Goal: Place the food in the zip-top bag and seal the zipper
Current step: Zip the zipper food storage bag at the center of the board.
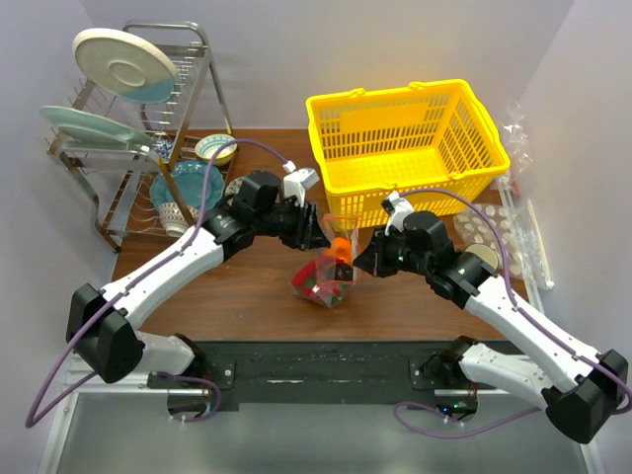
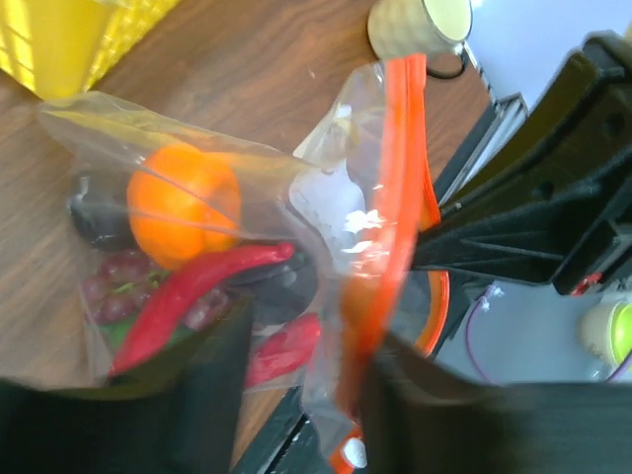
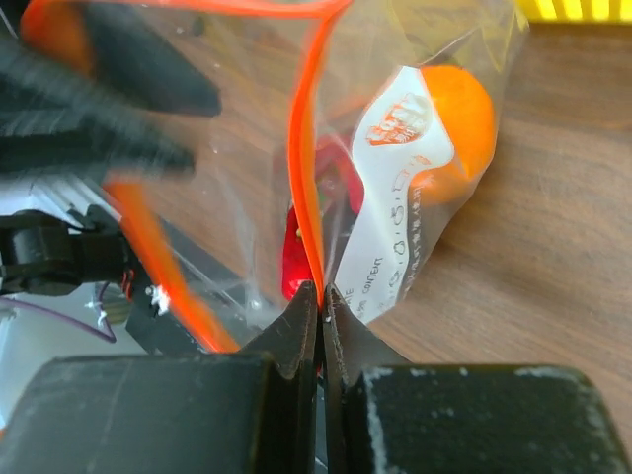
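Observation:
The zip-top bag (image 1: 324, 276) rests with its bottom on the wooden table, between both grippers. Inside it are an orange (image 2: 183, 207), dark red grapes (image 2: 111, 281), a dark round fruit (image 2: 94, 222) and a red pepper (image 2: 197, 286), with a bit of green (image 2: 123, 334) beneath. My right gripper (image 3: 321, 294) is shut on the red-orange zipper (image 3: 304, 148) at one end, beside the white label (image 3: 400, 188). The strip splits above it, so the mouth gapes. My left gripper (image 2: 311, 346) has its blurred fingers apart, with the bag's mouth edge and zipper (image 2: 400, 178) between them.
A yellow basket (image 1: 405, 138) stands behind the bag. A dish rack (image 1: 138, 148) with plates fills the back left. Crinkled clear packaging (image 1: 499, 232) lies at the right edge. A cream cup (image 2: 420, 30) sits on the table near the bag.

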`<state>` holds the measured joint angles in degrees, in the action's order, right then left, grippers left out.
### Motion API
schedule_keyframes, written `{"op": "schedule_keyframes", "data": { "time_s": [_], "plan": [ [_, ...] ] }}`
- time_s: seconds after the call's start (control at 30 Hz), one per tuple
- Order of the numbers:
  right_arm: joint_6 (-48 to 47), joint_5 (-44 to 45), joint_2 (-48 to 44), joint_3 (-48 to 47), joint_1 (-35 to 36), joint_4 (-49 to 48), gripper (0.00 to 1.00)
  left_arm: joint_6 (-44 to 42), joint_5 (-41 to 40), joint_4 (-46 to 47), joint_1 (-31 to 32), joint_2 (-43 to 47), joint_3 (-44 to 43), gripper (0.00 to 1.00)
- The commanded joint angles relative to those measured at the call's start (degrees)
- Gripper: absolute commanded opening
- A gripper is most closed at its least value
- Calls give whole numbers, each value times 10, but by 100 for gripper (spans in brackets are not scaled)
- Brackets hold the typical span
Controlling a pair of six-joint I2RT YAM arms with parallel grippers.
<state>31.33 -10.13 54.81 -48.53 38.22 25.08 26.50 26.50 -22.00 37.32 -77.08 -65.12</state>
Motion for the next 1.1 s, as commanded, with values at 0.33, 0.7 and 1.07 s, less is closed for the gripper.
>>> {"op": "schedule_keyframes", "data": {
  "time_s": [0.33,0.7,1.07],
  "plan": [
    [75,26,9,28,0,-70,0,-58,-13,194,29,207,204,89],
    [117,23,10,1,-1,-68,0,-10,-158,409,139,322,410,84],
    [126,-5,35,-6,-1,-76,0,-149,-363,484,307,311,461,79]
  ]
}}
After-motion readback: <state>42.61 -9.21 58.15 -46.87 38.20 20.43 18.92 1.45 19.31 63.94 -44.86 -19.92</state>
